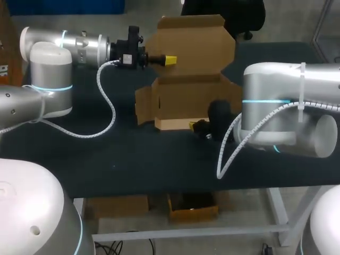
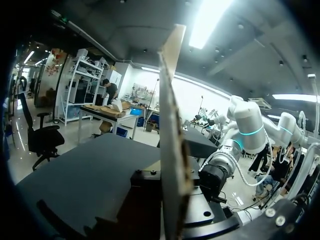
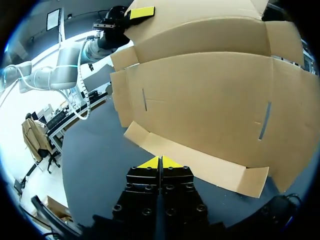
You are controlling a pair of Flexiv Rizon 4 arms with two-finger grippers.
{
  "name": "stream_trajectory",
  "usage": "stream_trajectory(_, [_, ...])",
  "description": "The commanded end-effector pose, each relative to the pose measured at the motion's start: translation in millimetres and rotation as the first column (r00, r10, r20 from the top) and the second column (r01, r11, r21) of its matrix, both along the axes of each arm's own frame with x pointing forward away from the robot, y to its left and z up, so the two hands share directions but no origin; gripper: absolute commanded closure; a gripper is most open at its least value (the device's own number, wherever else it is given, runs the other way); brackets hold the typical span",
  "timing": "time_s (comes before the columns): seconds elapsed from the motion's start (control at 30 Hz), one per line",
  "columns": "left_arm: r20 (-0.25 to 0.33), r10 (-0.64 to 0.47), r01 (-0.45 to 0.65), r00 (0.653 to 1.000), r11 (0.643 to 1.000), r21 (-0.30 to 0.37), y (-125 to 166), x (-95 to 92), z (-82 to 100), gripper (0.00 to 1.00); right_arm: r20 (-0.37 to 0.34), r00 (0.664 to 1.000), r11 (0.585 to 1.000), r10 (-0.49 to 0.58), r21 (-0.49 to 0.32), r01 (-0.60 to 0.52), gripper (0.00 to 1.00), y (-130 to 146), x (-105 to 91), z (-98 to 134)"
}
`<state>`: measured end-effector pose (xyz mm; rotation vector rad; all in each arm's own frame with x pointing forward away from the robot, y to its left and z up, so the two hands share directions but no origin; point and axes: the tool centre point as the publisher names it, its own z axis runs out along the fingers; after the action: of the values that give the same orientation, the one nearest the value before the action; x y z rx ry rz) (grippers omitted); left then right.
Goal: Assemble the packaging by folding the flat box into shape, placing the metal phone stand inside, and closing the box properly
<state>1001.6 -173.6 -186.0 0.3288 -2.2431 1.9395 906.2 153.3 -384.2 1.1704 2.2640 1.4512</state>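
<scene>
The left end effector (image 1: 169, 60), coming in from the left, grips the raised lid panel of the brown corrugated cardboard box (image 1: 186, 95), with one yellow tip flat against the panel's near face. The half-folded box stands open at the middle of the dark counter (image 1: 106, 159), its side flaps splayed. At its front, the right end effector (image 3: 160, 163) is clenched on nothing, its yellow tips together at the edge of the low front flap.
</scene>
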Motion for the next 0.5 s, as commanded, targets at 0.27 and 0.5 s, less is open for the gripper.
stream_trajectory(0.27, [0.000,-0.003,0.003,1.000,1.000,-0.001,0.2,0.8,-1.0,1.00,0.038,0.998,0.998,-0.055,0.005,0.055,1.00,9.5,12.6,-20.2])
stream_trajectory(0.5, [0.000,-0.003,0.003,1.000,1.000,-0.001,0.2,0.8,-1.0,1.00,0.029,0.998,0.998,-0.055,0.004,0.055,1.00,13.8,20.2,-29.0])
